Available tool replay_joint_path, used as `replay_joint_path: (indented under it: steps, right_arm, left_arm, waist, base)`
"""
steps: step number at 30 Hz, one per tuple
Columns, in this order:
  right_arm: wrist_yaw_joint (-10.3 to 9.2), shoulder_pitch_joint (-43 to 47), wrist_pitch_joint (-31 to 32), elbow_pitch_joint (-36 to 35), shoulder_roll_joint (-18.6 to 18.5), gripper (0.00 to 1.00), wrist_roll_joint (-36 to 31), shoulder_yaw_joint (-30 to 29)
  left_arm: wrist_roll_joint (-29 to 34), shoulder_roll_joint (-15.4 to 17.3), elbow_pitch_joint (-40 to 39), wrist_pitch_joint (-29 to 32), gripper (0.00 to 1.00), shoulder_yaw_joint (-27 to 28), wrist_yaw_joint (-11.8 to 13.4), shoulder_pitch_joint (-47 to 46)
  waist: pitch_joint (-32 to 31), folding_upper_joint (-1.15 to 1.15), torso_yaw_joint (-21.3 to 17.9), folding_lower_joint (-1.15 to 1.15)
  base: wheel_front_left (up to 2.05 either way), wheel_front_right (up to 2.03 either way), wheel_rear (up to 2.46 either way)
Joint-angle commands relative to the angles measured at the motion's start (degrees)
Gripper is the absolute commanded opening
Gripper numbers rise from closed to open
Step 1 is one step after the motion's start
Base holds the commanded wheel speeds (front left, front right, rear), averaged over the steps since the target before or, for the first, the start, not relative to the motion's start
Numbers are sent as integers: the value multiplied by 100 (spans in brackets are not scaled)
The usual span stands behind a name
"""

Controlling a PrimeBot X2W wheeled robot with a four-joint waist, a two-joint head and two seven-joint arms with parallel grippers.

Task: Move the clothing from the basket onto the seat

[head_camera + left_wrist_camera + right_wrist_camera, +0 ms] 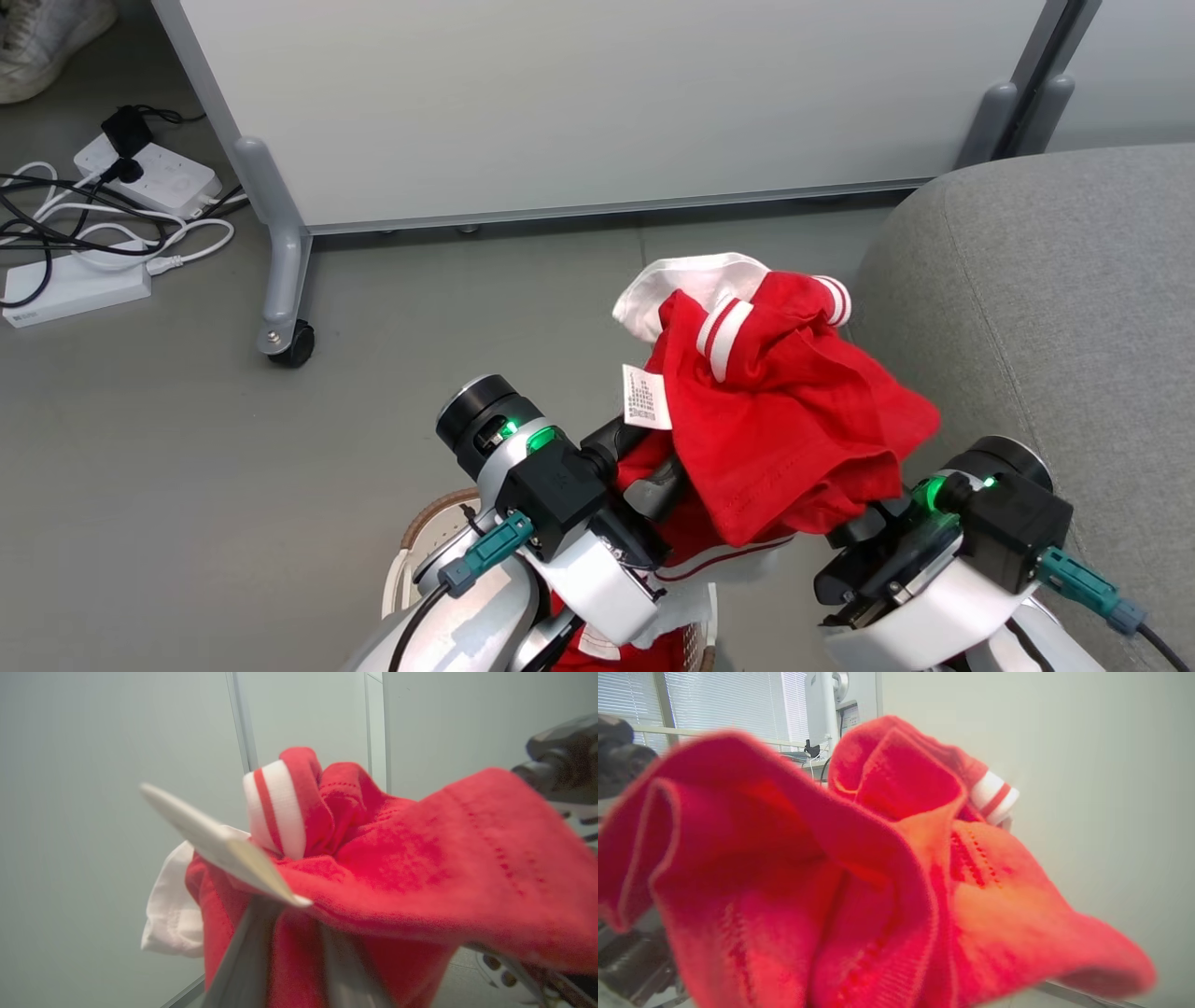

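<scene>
**A:** Head view: what is held, and by which gripper?

**B:** A red garment with white striped bands, raised above the floor between both arms. The left gripper enters it from below at the left, beside the white label. The right gripper meets its lower right hem.

**A:** State of the jaws?

**B:** Left: narrowly parted, with cloth pinched between the two fingers and more cloth draped over them, as the left wrist view shows. Right: closed on the hem. Its fingertips are buried under the fabric, which also covers them in the right wrist view.

**A:** Position relative to basket and seat?

**B:** The garment hangs clear of both. The basket lies below, at the bottom edge, mostly behind the left arm; part of its brown rim shows. The grey seat stands at the right, just beside the garment's upper cuff, apart from it so far as can be told.

**A:** Anything below the garment?

**B:** Striped cloth, red and white, between the arms and over the basket. Whether it lies in the basket or hangs from the held piece cannot be told.

**A:** Background?

**B:** A white panel on a castor; power strips with cables at far left; a shoe in the top left corner.
</scene>
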Motion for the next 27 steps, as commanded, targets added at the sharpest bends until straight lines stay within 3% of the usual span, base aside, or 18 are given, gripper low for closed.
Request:
replay_joint_path:
  steps: [1, 2, 27]
  right_arm:
    - [1, 14, -38, -64, 17, 0, 36, -71]
    - [1, 28, -38, -69, 45, 0, 61, -109]
    - [1, 407, -37, 125, 266, 0, 174, -1135]
  left_arm:
    - [38, 30, 37, 5, 88, 13, -3, 32]
    - [53, 30, 69, 5, 100, 9, -3, 58]
    - [152, 109, 598, 0, 100, 468, -4, 605]
  waist:
    - [2, 0, -6, 0]
    - [4, 0, -12, 0]
    - [-230, 0, -1, 0]
  base:
    - [0, 0, 0]
    - [0, 0, 0]
    - [0, 0, 0]
